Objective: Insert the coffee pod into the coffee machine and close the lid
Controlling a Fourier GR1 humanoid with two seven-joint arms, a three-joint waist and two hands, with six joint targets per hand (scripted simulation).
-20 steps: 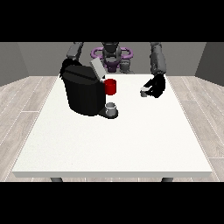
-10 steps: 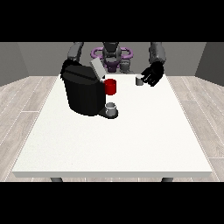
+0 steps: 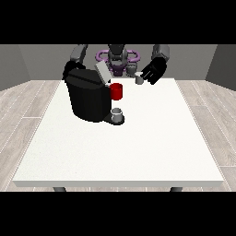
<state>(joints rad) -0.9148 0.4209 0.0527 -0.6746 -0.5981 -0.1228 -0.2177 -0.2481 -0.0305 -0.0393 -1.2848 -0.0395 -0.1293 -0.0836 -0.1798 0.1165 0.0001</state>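
- Against the earlier frames, the hand at the view's right (image 3: 154,70) has risen from the desk to the upper right of centre, and the coffee pod (image 3: 139,79) has travelled up with it; the pod now sits off the desk, at the hand's fingertips, just right of the machine's open top.
- The fingers there appear to be curled about the small grey pod.
- The hand at the view's left (image 3: 69,69) shows only as a dark shape behind the machine's upper left corner, about where it was before; how its fingers lie, I cannot tell.
- One white desk (image 3: 152,143) fills the middle of the frame.
- One black coffee machine (image 3: 87,99) stands on its upper left part, its grey lid (image 3: 102,73) tilted up and open.
- One red part (image 3: 116,91) on the machine's front.
- One grey cup (image 3: 117,114) below it on the machine's base.
- Pale wood-plank floor (image 3: 27,106) and grey walls (image 3: 27,62) surround the desk.
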